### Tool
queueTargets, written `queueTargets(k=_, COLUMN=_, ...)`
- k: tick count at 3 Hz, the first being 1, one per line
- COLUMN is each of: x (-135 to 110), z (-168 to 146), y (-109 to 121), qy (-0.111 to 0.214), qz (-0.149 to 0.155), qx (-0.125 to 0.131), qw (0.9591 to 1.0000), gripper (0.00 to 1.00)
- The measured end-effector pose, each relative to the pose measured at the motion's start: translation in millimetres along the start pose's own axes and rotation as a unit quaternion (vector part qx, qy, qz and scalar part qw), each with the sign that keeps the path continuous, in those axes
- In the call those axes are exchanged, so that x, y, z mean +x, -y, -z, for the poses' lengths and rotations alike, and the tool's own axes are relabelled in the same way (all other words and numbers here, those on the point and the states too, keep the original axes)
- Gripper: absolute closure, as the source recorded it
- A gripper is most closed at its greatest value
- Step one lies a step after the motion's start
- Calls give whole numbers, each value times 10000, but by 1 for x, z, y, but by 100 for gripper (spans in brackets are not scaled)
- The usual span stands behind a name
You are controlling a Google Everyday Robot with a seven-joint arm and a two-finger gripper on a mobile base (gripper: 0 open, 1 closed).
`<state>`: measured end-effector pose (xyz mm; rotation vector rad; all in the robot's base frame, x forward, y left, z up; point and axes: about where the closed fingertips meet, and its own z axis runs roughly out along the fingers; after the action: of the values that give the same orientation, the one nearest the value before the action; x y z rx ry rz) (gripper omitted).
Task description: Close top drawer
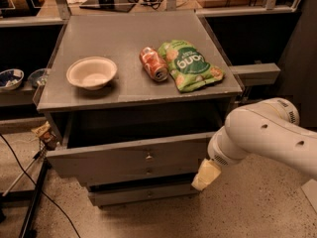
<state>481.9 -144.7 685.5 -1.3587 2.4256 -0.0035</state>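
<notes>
Top drawer (114,160) pulled open at lower centre, gripper (205,175) at its right end — whether spread or pressed together cannot be told, cabinet top (124,33) above carries one bowl (92,73), one can (153,63), one green bag (190,66)

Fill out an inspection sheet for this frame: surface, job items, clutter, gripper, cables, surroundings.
Surface: grey cabinet top, flat, carrying three items.
Job's things: top drawer pulled out, not yet closed; inside dark, contents cannot be told.
Clutter: white bowl upright at left; soda can on its side beside green snack bag.
Gripper: gripper low at the right end of the drawer front; contact unclear.
Cables: black cable across the floor at left.
Surroundings: speckled floor; side shelf at left holding small bowls.
</notes>
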Motion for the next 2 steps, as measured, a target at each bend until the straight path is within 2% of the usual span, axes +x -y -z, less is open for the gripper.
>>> queueTargets(k=1, x=0, z=0, y=0, qy=0, qz=0, qx=0, qw=10000, gripper=0)
queueTargets(k=2, x=0, z=0, y=0, qy=0, qz=0, qx=0, qw=10000, gripper=19)
